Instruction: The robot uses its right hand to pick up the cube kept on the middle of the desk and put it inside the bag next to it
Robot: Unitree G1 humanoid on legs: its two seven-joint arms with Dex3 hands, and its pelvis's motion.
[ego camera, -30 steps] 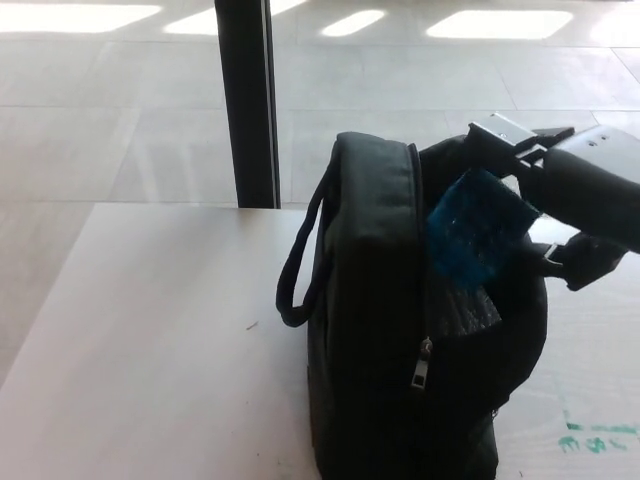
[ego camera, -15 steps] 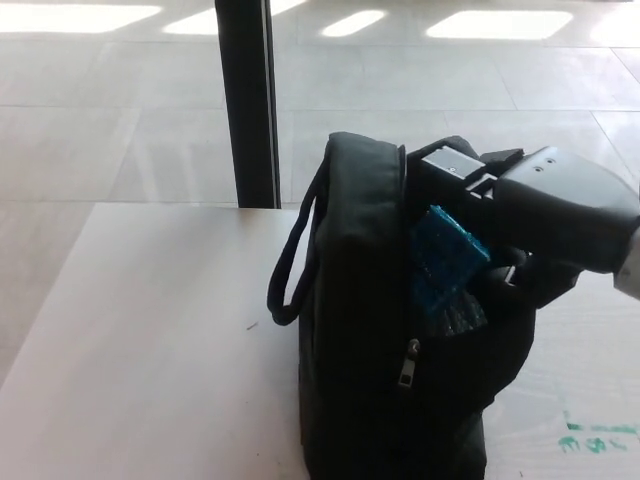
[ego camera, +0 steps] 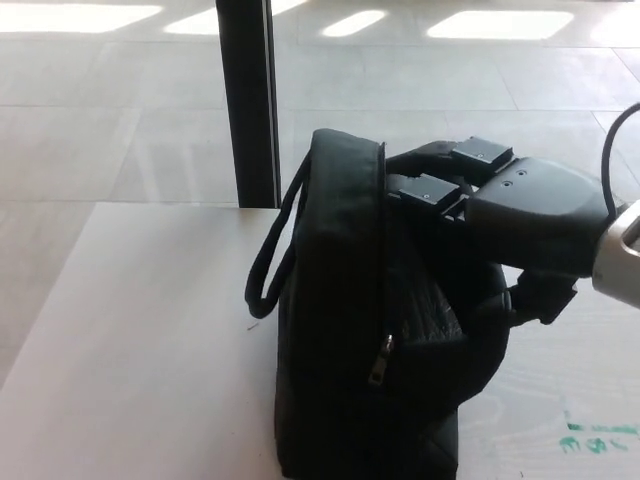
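Pale floor tiles and a dark pillar [ego camera: 248, 100] stand behind the white desk [ego camera: 140, 340], where a black bag [ego camera: 350, 330] sits upright with its carry handle [ego camera: 268, 270] looping out on the left. From the right, the right hand [ego camera: 470, 200] reaches into the bag's open top, its fingers buried in the opening, so I cannot tell whether they grip anything. No cube shows anywhere in view.
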